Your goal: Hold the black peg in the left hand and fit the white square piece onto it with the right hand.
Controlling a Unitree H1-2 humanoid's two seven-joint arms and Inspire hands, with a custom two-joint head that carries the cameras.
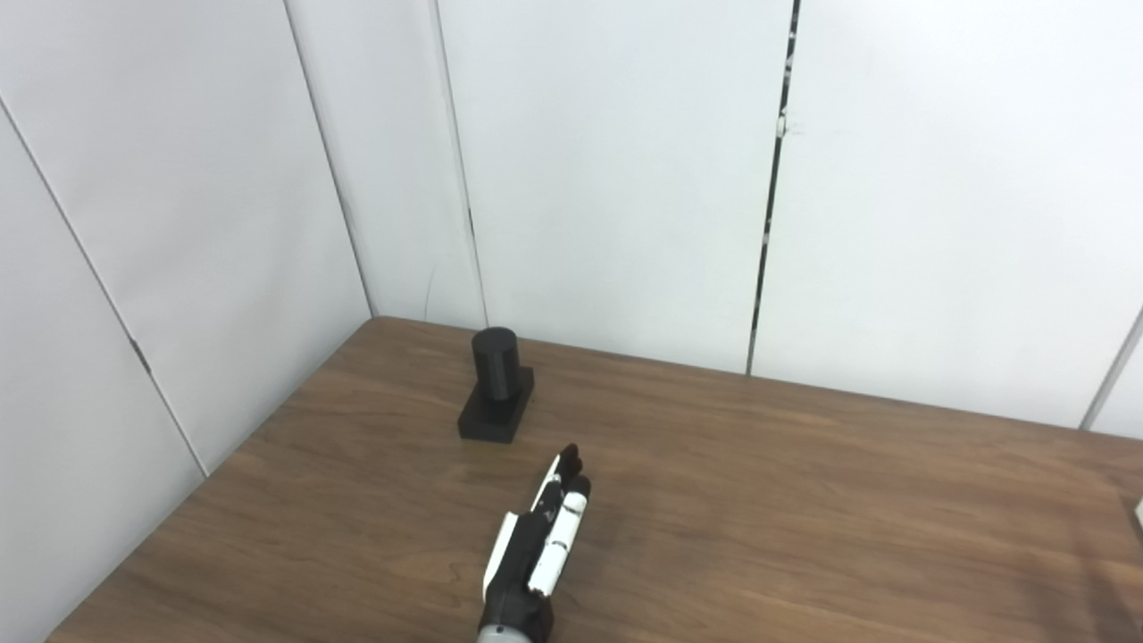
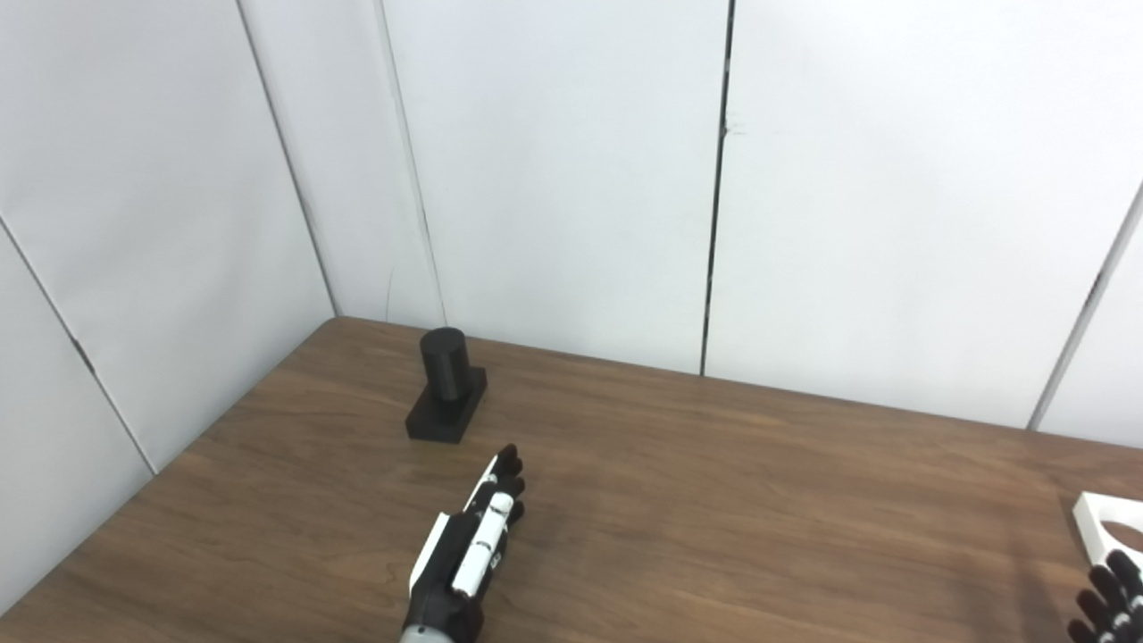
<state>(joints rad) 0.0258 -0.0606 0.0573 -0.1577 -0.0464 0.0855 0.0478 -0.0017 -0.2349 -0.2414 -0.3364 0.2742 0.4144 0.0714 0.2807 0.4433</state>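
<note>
1. The black cylindrical peg on its black rectangular base [image 1: 496,390] stood upright near the far left corner of the brown wood-grain table [image 1: 804,500], close to the white panelled wall [image 1: 607,179]
2. The left hand [image 1: 536,545] lay low over the table with its fingers [image 1: 565,471] stretched out side by side, pointing up toward the peg; it held nothing and was apart from the base, with bare wood between them
3. The white square piece with a round hole [image 2: 1112,527] sat at the right edge of the table, only partly in the right eye view (the left eye view showed barely a sliver of it)
4. Of the right hand [image 2: 1105,600] only dark fingertips showed in the bottom right corner, just beside the white piece; whether they were spread or curled I could not tell
5. Neither part looked grasped yet, so the task seemed to be at its start
6. Risks, as I judge them: flat, extended fingers could nudge the base and slide or tip the peg toward the wall instead of closing round it; a loose hold would leave the peg tilted, so the hole might jam on it
</note>
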